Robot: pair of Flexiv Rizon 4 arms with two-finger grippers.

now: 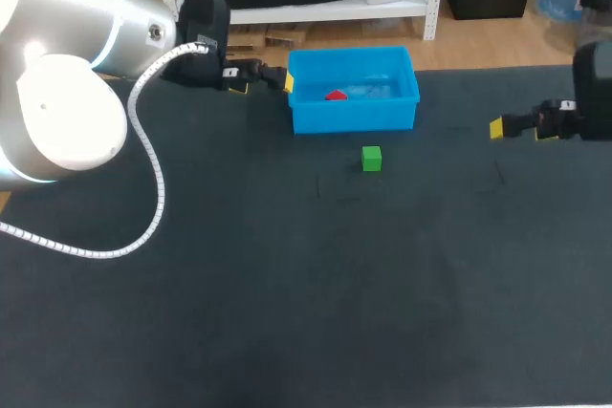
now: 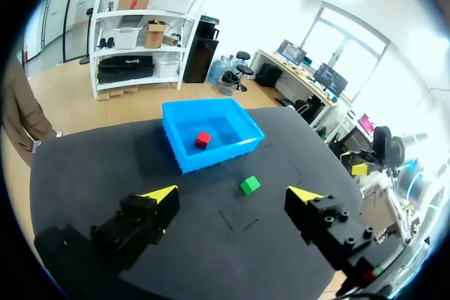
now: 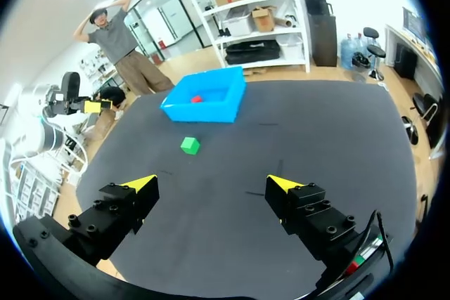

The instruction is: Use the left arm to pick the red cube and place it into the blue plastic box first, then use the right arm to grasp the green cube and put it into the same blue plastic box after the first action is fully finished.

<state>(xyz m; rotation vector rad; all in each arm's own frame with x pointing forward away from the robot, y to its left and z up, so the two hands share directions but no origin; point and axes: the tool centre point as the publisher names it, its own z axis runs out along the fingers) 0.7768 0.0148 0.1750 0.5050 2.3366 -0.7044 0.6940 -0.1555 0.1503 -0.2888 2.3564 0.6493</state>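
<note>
**Item 1, red cube** (image 1: 336,95). It lies inside the blue plastic box (image 1: 354,118), on the floor of the box near the middle. Nothing grips it. Count the first half of your task as done, judging by where it lies.

**Item 2, blue plastic box.** It stands on the dark table (image 1: 287,312) at the far side, open at the top. The red cube is the only thing you can see in it.

**Item 3, green cube** (image 1: 371,158). It sits on the table just in front of the box's near wall, apart from it and untouched. This is what is left for you: the grasp, the lift and the drop into the box are not yet done.

**Item 4, left gripper** (image 1: 261,83). Its fingers are spread wide and hold nothing. It is just beside the box's end on your left arm's side. You cannot tell whether a yellow tip touches the box's corner.

**Item 5, right gripper** (image 1: 521,129). Its fingers are spread wide and hold nothing. It is well apart from the green cube, off toward your right edge of the table. The cube and the box lie ahead of its fingers in the right wrist view.

**Item 6, markings.** You can read no label, brand or writing on either cube, the box or the table. All these surfaces look plain.
</note>
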